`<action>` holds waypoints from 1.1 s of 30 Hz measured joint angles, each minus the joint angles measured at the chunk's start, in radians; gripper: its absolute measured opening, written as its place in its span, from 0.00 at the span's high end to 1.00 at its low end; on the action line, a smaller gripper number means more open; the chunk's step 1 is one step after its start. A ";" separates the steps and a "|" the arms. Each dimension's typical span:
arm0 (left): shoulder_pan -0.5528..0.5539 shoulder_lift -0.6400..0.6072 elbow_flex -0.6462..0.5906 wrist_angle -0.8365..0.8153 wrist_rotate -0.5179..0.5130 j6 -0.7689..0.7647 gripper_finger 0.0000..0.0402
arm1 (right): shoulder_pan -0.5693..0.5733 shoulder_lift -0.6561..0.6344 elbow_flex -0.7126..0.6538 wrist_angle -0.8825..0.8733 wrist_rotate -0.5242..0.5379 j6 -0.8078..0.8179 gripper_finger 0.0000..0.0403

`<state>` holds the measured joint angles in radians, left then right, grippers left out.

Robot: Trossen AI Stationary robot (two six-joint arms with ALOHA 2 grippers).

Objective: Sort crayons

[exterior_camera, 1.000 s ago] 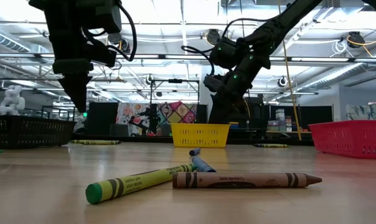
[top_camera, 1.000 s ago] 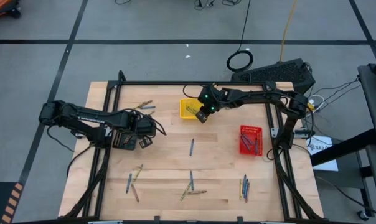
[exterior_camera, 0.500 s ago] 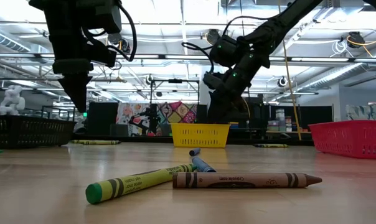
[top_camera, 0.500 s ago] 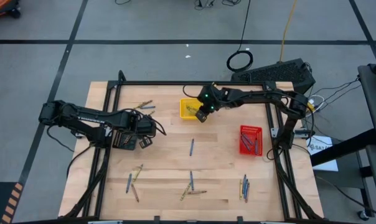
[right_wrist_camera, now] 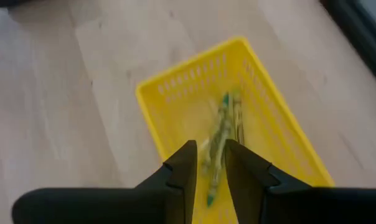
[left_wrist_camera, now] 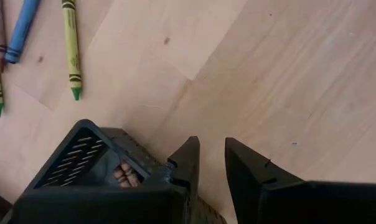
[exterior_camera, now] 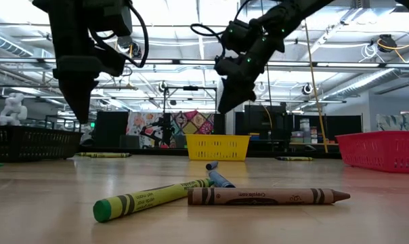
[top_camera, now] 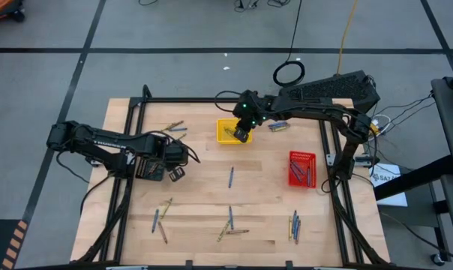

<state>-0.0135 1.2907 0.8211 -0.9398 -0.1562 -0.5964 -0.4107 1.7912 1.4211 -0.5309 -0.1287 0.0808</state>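
Open worktop in the middle, clutter at the edges

I see bare worktop [top_camera: 200, 191] between the yellow tray [top_camera: 227, 131], red tray [top_camera: 302, 168] and black tray [top_camera: 152, 172]; one blue crayon [top_camera: 231, 177] lies there. My right tool [top_camera: 241, 136] hangs over the yellow tray, my left tool [top_camera: 177, 172] beside the black tray; scattered crayons [top_camera: 229, 223] crowd the near edge.

A big open lab or workshop hall — bare ceiling beams with strip lights [exterior_camera: 367, 81] overhead, grey floor marked with dark tape lines [top_camera: 91, 34], cables [top_camera: 289, 73] trailing at twelve o'clock of the wooden table [top_camera: 204, 187] — shelving and equipment stand behind.
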 joint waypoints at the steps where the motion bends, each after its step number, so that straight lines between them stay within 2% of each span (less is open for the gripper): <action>1: -0.008 0.000 0.000 0.001 0.003 -0.001 0.82 | 0.000 0.000 0.012 -0.034 0.000 0.008 0.82; 7: -0.080 0.012 0.000 0.073 0.052 -0.004 0.82 | 0.020 0.000 0.024 -0.191 0.002 0.073 0.82; 14: -0.186 0.055 0.000 0.121 0.059 -0.067 0.82 | 0.095 0.000 0.024 -0.345 0.001 0.158 0.82; 23: -0.357 0.108 -0.009 0.124 0.151 -0.275 0.82 | 0.228 0.000 0.024 -0.401 0.001 0.173 0.82; 27: -0.433 0.116 -0.009 0.132 0.164 -0.419 0.82 | 0.273 0.000 0.024 -0.401 0.001 0.173 0.82; 33: -0.536 0.117 -0.009 0.244 0.181 -0.626 0.82 | 0.312 0.000 0.024 -0.389 0.013 0.196 0.82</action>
<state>-0.5497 1.4075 0.8120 -0.6958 0.0250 -1.2222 -0.0987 1.7912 1.4448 -0.9198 -0.1162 0.2768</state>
